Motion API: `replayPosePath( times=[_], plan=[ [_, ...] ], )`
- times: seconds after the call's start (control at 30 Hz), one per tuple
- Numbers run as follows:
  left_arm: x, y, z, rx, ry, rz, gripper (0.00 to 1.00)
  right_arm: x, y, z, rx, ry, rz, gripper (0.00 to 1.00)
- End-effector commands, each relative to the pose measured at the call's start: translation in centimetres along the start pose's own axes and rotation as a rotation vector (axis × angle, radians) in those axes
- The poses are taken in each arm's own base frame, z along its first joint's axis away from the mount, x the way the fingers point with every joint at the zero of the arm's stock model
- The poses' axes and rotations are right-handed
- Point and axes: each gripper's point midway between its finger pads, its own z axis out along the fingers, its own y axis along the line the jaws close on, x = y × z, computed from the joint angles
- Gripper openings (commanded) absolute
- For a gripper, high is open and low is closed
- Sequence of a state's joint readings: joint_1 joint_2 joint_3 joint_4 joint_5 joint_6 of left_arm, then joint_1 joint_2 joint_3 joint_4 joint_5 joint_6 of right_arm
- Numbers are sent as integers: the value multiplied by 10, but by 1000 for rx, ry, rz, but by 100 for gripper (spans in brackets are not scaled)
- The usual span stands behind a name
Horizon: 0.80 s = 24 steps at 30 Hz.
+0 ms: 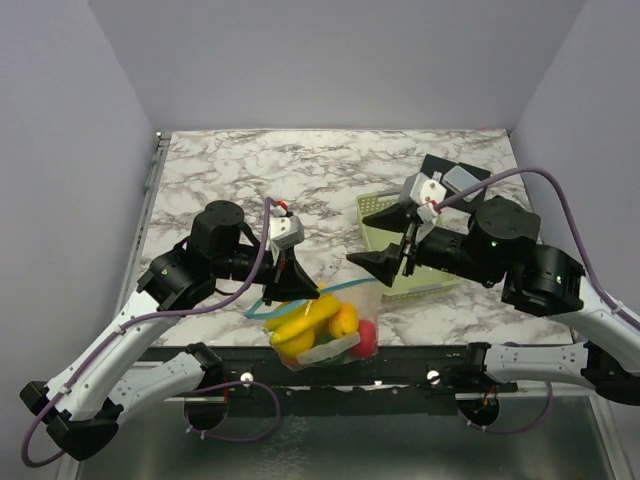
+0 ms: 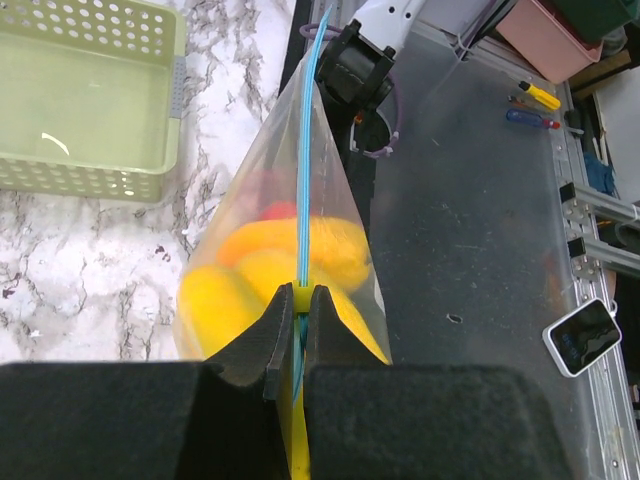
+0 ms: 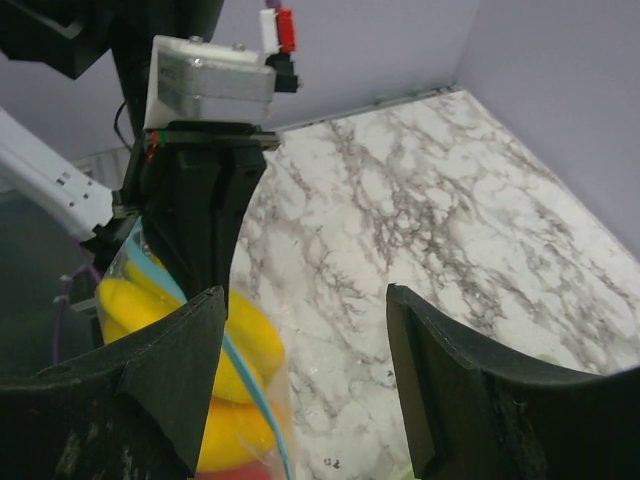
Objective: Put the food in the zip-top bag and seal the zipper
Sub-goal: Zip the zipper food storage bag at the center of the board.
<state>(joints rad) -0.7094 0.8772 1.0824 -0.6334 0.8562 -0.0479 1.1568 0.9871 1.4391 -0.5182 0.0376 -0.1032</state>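
The clear zip-top bag [image 1: 322,330] hangs at the table's near edge with the food inside: yellow bananas [image 1: 297,325], an orange piece [image 1: 344,320] and a red round one [image 1: 366,340]. Its light blue zipper [image 1: 335,288] runs along the top. My left gripper [image 1: 298,287] is shut on the zipper near its middle, seen in the left wrist view [image 2: 301,300] around a small yellow slider. My right gripper [image 1: 388,262] is open and empty, just right of the bag's mouth. In the right wrist view [image 3: 305,300] the bag [image 3: 235,400] lies by its left finger.
A pale yellow-green perforated basket [image 1: 420,285] stands behind my right gripper, also in the left wrist view [image 2: 85,100]. A dark metal shelf [image 1: 400,440] lies below the table's near edge. Marble table [image 1: 300,170] stretches back to the walls.
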Motion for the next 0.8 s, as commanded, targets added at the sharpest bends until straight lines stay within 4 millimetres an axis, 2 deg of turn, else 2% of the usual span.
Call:
replayPosePath(
  times=[0.0, 0.17, 0.4, 0.77],
  plan=[
    [-14, -6, -5, 0, -32, 52, 0, 37, 36, 3, -185, 158, 45, 71],
    [-14, -8, -5, 11, -30, 50, 0, 61, 51, 12, -263, 252, 59, 71],
    [-14, -9, -5, 15, -28, 55, 0, 84, 63, 21, -334, 322, 49, 72],
    [-18, -13, -7, 25, -36, 66, 0, 115, 68, 27, -357, 429, 58, 71]
  ],
)
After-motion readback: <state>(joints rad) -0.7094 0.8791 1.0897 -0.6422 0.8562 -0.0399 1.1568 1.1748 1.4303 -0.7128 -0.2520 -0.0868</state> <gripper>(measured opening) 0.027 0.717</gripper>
